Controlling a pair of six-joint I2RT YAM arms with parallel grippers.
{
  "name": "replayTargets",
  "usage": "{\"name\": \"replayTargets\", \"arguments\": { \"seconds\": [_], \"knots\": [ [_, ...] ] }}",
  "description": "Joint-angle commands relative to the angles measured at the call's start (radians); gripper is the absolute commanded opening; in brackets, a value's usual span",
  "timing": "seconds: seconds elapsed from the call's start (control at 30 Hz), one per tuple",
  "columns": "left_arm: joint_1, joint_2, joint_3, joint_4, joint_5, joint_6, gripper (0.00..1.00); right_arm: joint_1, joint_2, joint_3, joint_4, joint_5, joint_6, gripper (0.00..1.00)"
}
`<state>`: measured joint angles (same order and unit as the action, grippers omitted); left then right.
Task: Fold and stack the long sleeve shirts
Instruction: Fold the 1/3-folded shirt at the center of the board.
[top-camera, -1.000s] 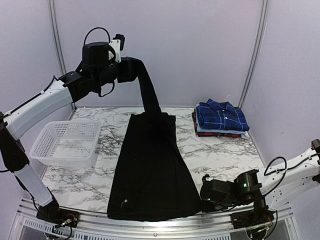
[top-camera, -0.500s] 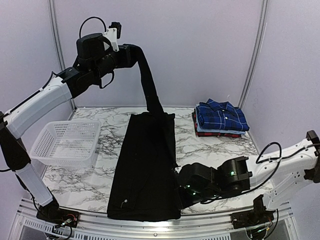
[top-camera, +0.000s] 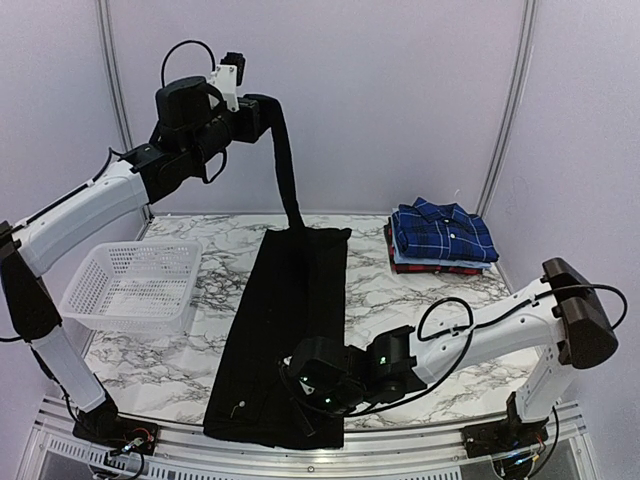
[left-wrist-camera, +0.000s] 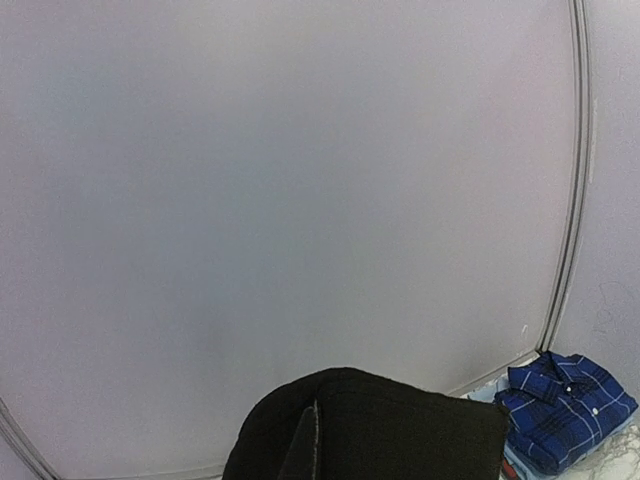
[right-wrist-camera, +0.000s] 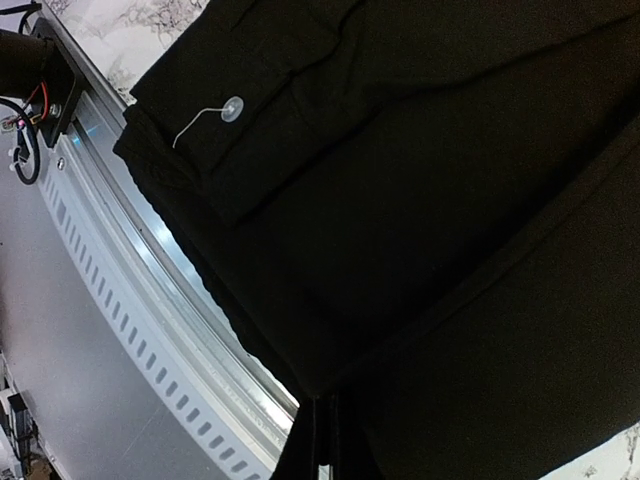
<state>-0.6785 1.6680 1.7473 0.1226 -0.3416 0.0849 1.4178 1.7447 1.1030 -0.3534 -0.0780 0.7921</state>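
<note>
The black long sleeve shirt (top-camera: 290, 300) lies lengthwise down the middle of the table, and its far end rises as a narrow strip to my left gripper (top-camera: 262, 108). That gripper is shut on the shirt and holds it high above the table's back edge. In the left wrist view black cloth (left-wrist-camera: 400, 430) covers the fingers. My right gripper (top-camera: 298, 385) is low over the shirt's near part, shut on a fold of it. It also shows in the right wrist view (right-wrist-camera: 325, 440), with a white button (right-wrist-camera: 234, 107) on the cloth beyond. Folded shirts, blue plaid on top, are stacked (top-camera: 440, 238) at the back right.
A white mesh basket (top-camera: 130, 285) stands at the left of the marble table. The table's metal front rail (right-wrist-camera: 150, 290) runs just beside the shirt's near hem. The folded stack also shows in the left wrist view (left-wrist-camera: 565, 405).
My right arm has swept left from the table's right front corner across the shirt's near part, dragging its right edge over. The shirt now lies narrower. The left gripper has barely shifted.
</note>
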Motion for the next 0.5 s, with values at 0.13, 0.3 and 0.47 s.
{"name": "replayTargets", "arguments": {
  "seconds": [0.13, 0.3, 0.47],
  "knots": [
    [0.013, -0.042, -0.061, 0.060, 0.003, 0.039, 0.00, -0.032, 0.003, -0.025, 0.121, -0.109, -0.005, 0.05],
    [0.016, -0.046, -0.053, 0.049, 0.031, 0.042, 0.00, -0.069, -0.062, 0.000, 0.110, -0.091, -0.051, 0.41],
    [0.017, -0.055, -0.052, 0.045, 0.060, 0.053, 0.00, -0.229, -0.227, -0.037, 0.050, 0.009, -0.105, 0.55]
  ]
}}
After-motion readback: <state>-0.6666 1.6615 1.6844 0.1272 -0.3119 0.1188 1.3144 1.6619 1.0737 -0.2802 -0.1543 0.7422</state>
